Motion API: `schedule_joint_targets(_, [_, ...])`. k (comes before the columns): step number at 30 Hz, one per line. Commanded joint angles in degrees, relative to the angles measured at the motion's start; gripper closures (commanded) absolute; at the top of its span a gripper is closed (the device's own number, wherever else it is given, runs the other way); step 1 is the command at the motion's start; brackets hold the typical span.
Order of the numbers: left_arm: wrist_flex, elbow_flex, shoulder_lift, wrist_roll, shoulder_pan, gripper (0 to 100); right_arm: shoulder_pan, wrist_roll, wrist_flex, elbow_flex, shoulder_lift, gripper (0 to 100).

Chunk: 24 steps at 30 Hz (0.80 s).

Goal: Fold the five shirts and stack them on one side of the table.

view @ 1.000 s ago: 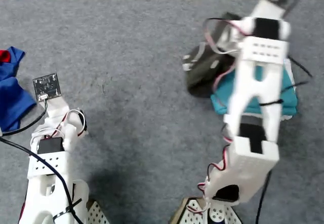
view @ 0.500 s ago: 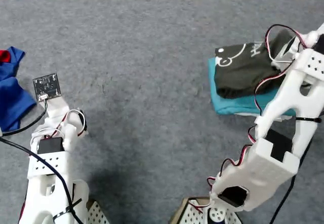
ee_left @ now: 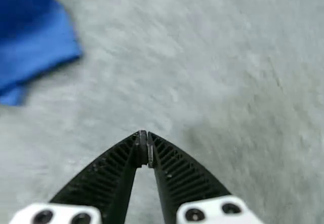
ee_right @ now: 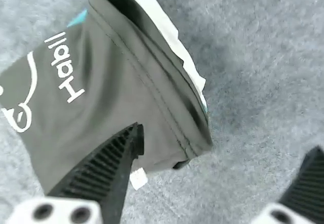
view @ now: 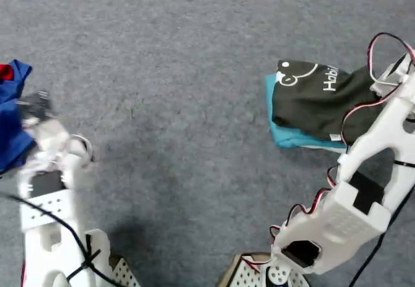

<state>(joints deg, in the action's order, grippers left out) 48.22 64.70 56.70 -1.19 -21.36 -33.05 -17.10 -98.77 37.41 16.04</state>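
Observation:
A folded dark shirt (view: 318, 102) with white print lies on top of a teal shirt (view: 288, 137) at the table's right side. In the right wrist view the dark shirt (ee_right: 101, 82) covers a teal shirt (ee_right: 78, 17) and a white one (ee_right: 162, 27). My right gripper (ee_right: 225, 140) is open just above the dark shirt's edge and holds nothing. A crumpled blue shirt (view: 11, 115) lies at the table's left edge. My left gripper (ee_left: 143, 150) is shut and empty over bare table, with the blue shirt (ee_left: 30, 32) a short way ahead.
Grey felt table (view: 181, 92) lies open between the two arms. The left arm (view: 48, 183) stands at the near left, the right arm (view: 363, 196) at the near right, with its cables looping over the stack.
The right arm swung right, laid the dark shirt on the teal one and let it go. The left arm has just shifted left toward the blue shirt.

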Motion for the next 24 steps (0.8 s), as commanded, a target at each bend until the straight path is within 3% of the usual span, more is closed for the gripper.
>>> schedule_joint_targets(1, [8.2, -16.3, 0.3, -0.4, -8.4, 98, 1.5, 0.3, -2.8, 3.6, -5.8, 58.5])
schedule_joint_targets(3, [11.2, -23.6, -1.7, -0.8, -12.9, 94, 3.0, 0.3, -3.1, 3.2, -6.7, 66.7])
schedule_joint_targets(6, [13.5, -34.0, -9.9, -1.6, -20.1, 80, 5.1, 0.1, -3.0, 2.7, -7.8, 78.3])
schedule_joint_targets(12, [14.0, -60.9, -39.3, -2.6, -31.8, 80, 9.3, -4.9, -3.3, 2.5, -8.2, 82.7])
schedule_joint_targets(16, [14.0, -82.0, -59.3, -2.7, -35.3, 78, 12.4, -8.0, -3.3, 2.5, -8.2, 85.2])
schedule_joint_targets(20, [13.9, -100.6, -77.3, -3.2, -35.8, 75, 16.0, -8.6, -3.3, 2.5, -8.2, 99.7])
schedule_joint_targets(24, [13.0, -119.6, -91.8, -2.9, -35.5, 75, 19.5, -9.1, -3.3, 2.6, -8.1, 96.9])
